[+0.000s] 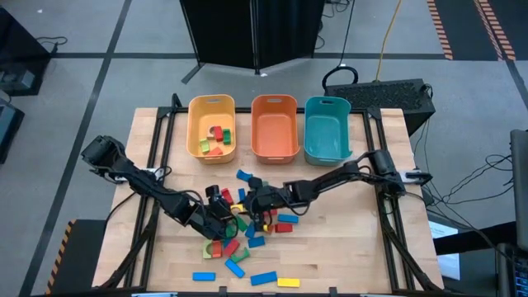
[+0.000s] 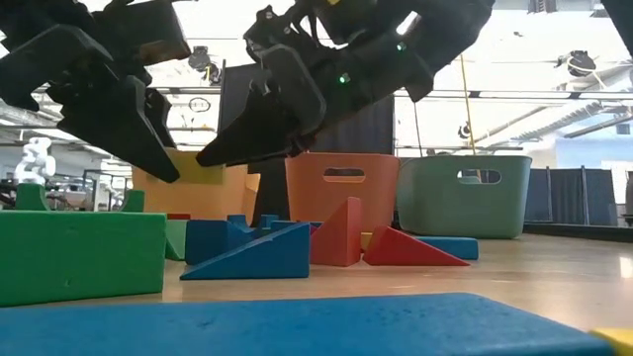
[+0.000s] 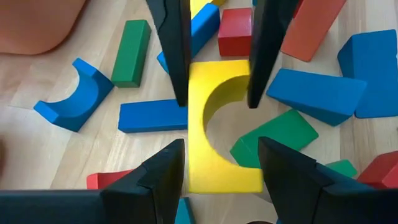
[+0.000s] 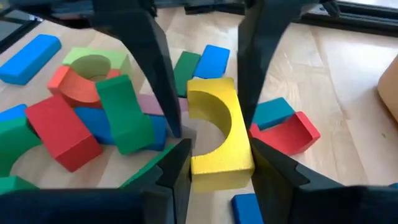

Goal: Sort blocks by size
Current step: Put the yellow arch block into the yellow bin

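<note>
Both grippers meet over the pile of blocks (image 1: 239, 235) at the table's middle front, with a yellow arch block (image 3: 211, 124) (image 4: 217, 134) between them. My left gripper (image 3: 221, 152) (image 1: 221, 213) is still part open around one end of the arch. My right gripper (image 4: 221, 152) (image 1: 252, 202) is shut on the other end. Below lie red, blue and green blocks, among them a blue bar (image 3: 149, 115) and a green arch (image 4: 121, 112), resting on the wooden table (image 1: 346, 247). My left gripper, not yet closed, has the yellow arch's flat back (image 3: 193, 171) and one foot (image 3: 254, 180) between its two fingers. The fingers slant down from the table's left. The arch lies roughly level, clear of the blocks below. My right gripper pinches the arch's other end across back and foot (image 4: 202, 165) between its two fingers. It comes slanting down from the table's right, opposite my left gripper's fingers (image 4: 152, 74). The arch spans the gap between both grippers, lifted off the pile.
Three bins stand in a row at the far edge: a yellow one (image 1: 195, 124) with several blocks inside, an orange one (image 1: 274, 153) and a teal one (image 1: 327, 155). Loose blue, green and yellow blocks lie near the front edge (image 1: 247, 276).
</note>
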You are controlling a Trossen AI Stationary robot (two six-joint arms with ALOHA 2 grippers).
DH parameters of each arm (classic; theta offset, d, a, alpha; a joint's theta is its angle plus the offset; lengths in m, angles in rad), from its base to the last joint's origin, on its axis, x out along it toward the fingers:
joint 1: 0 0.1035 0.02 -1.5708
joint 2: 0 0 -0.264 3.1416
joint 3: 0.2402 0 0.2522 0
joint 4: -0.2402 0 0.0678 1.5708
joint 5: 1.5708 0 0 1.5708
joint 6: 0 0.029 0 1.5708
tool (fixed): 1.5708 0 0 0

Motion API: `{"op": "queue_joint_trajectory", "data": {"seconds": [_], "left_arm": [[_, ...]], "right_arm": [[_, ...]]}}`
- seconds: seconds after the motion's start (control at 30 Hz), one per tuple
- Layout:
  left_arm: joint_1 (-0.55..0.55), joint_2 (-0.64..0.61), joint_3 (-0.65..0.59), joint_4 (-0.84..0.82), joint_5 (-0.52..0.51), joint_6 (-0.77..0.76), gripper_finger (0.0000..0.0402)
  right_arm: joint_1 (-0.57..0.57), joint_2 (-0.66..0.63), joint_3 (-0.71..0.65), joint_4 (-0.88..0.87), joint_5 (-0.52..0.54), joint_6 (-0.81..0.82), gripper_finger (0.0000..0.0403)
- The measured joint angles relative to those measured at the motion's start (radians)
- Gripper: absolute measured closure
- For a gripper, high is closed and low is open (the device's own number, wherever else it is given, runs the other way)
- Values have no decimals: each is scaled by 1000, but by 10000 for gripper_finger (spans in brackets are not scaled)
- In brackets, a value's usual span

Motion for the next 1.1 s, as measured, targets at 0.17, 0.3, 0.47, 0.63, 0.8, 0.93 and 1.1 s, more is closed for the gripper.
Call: {"op": "queue_joint_trajectory", "data": {"seconds": [0.17, 0.3, 0.47, 0.63, 0.8, 0.93, 1.1], "left_arm": [[0, 0, 0, -2, -1, 1, 199], [0, 0, 0, -2, -2, 0, 200], [0, 0, 0, -2, -3, 0, 236], [0, 0, 0, -3, -4, -6, 281], [2, 0, 0, -3, -4, 0, 281], [11, -26, 0, -18, -22, 0, 281], [53, -120, 0, -86, -43, -37, 281]], "right_arm": [[9, -6, 0, -7, 23, -15, 278], [8, -8, 0, -5, 23, -17, 277], [8, -8, 0, -5, 23, -11, 277], [8, -8, 0, -11, 26, -11, 277], [8, -8, 2, -24, 23, -3, 260], [8, -11, 2, -68, 59, 11, 229], [9, -41, 2, -210, 236, 102, 197]]}}
